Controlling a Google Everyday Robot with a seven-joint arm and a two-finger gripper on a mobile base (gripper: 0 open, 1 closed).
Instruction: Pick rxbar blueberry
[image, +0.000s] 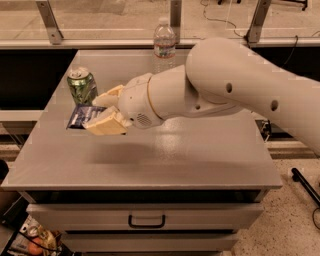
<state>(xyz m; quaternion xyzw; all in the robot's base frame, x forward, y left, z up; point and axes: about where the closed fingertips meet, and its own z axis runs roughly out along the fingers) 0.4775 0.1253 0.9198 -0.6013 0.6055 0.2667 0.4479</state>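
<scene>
The rxbar blueberry (84, 116), a flat dark navy wrapper with white print, is held between the two tan fingers (106, 126) of my gripper (102, 111). The gripper is shut on the bar's right end and holds it above the grey table (200, 155), with a shadow on the tabletop below. The bar's left end sticks out just in front of the green soda can (82, 86). The large white arm (235, 85) reaches in from the right.
A clear plastic water bottle (164, 44) stands at the table's back edge. The green can stands at the left, close behind the held bar. A drawer with a handle (146, 220) is under the tabletop. A glass partition runs behind the table.
</scene>
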